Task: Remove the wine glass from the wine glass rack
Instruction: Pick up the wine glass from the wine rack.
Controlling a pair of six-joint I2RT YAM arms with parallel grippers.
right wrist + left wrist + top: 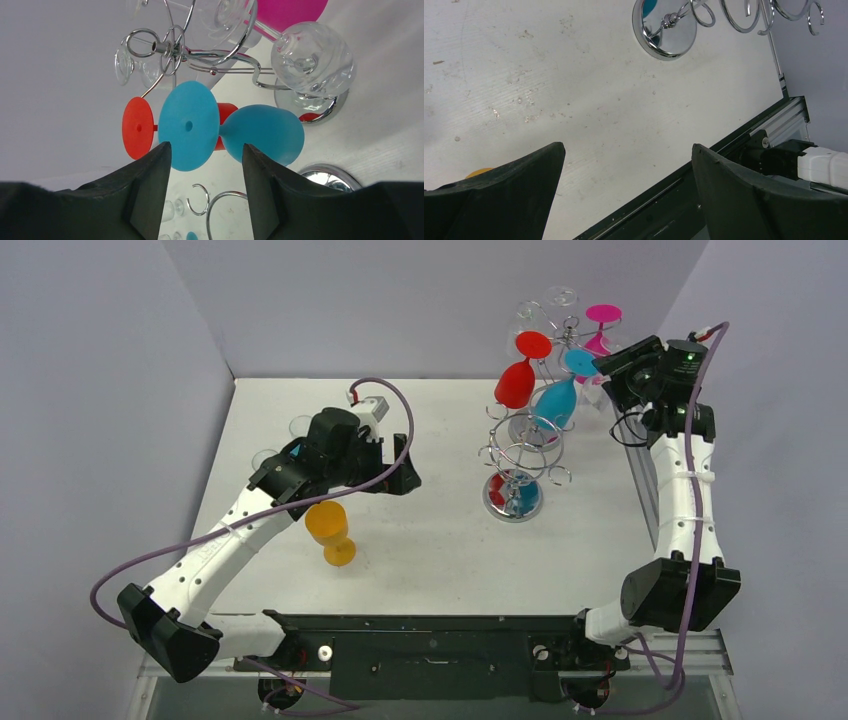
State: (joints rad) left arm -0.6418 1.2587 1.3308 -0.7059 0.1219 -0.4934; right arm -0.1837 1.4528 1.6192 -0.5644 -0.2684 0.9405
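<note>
The right end effector (603,368) is up at the top of the chrome rack (520,455). Its jaws are partly spread, with a clear gap between the two fingers (150,185). Directly ahead of that gap is the blue wine glass (189,125), which hangs in the rack with its foot uppermost. The flat round foot faces the end effector almost square-on and nearly fills the space between the fingertips. One tip overlaps the rim of the foot, though whether it touches cannot be told.

The glass's long axis runs away from the end effector. It slants down from the foot to the bowl (555,400), which hangs lower and farther off, shifted toward the right side of the wrist view.

Beyond the blue foot, on the other side, the red glass (137,127) shows its own foot. A clear glass (312,60) and a pink glass (290,10) hang higher up, above the fingers.

The left end effector (628,147) is spread wide and holds nothing, hovering over the bare bench (574,75). The rack's mirrored base lies well ahead of it. The orange glass (332,530) stands upright on the bench just behind and below it.
</note>
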